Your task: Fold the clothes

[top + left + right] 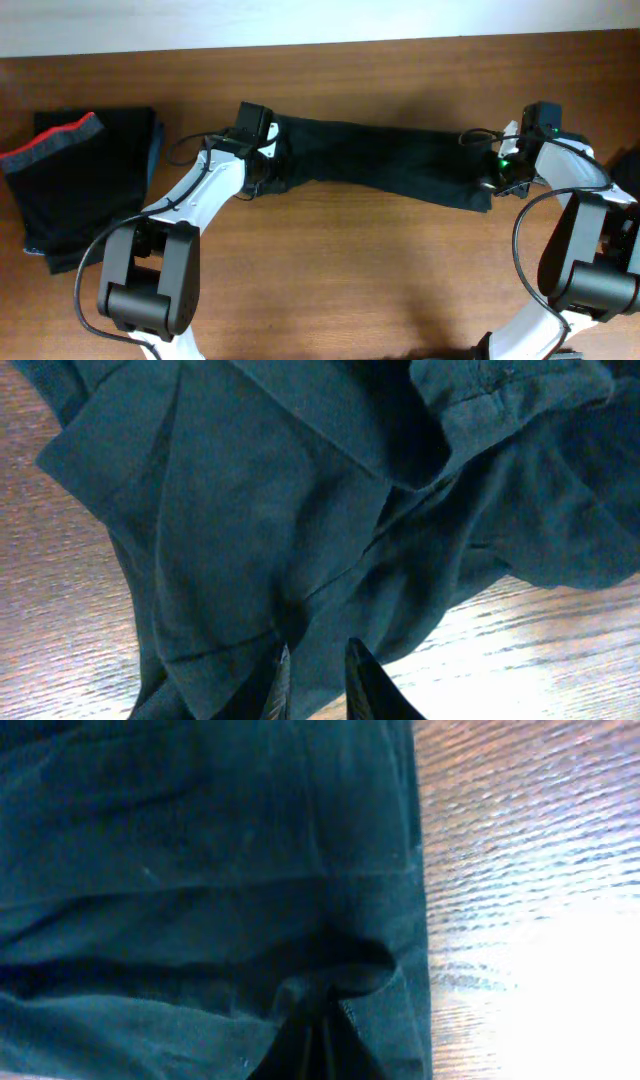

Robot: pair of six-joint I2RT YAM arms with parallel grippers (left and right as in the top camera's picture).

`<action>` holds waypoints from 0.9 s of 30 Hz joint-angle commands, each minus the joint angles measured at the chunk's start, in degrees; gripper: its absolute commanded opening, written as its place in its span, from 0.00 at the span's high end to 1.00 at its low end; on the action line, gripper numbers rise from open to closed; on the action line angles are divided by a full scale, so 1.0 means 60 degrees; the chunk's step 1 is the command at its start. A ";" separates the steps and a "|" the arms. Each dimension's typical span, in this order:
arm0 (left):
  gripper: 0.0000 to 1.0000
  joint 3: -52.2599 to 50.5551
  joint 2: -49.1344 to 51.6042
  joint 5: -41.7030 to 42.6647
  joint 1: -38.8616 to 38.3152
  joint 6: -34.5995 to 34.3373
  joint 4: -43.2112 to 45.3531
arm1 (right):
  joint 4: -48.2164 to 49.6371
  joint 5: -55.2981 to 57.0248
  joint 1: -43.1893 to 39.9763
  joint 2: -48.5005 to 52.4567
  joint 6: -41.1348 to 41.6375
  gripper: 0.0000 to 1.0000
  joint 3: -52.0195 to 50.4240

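Observation:
A dark teal garment (380,160) lies stretched in a long band across the wooden table. My left gripper (262,172) is at its left end, fingers (315,680) part open around a fold of the garment (280,510). My right gripper (497,178) is at its right end, fingers (325,1040) shut on the garment's hem (200,870). The cloth bunches and creases around both grips.
A folded dark pile with a red-and-grey waistband (85,180) lies at the far left. Another dark item (630,165) shows at the right edge. Bare wood (360,270) fills the front of the table.

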 commanded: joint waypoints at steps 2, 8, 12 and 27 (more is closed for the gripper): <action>0.81 0.0095 -0.0237 -0.0106 0.0029 0.0087 0.0000 | 0.0168 0.0470 0.0029 0.0080 0.0004 0.96 0.0160; 0.81 0.0095 -0.0237 -0.0102 0.0033 0.0087 -0.0004 | 0.0608 0.1271 0.0018 0.0080 0.0328 0.96 0.0302; 0.81 0.0095 -0.0237 -0.0106 0.0033 0.0087 -0.0004 | 0.1144 0.1239 0.0018 0.0080 0.0433 0.96 0.0324; 0.81 0.0095 -0.0237 -0.0109 0.0040 0.0087 0.0000 | 0.1953 0.1239 -0.0033 0.0080 0.0586 0.52 0.0324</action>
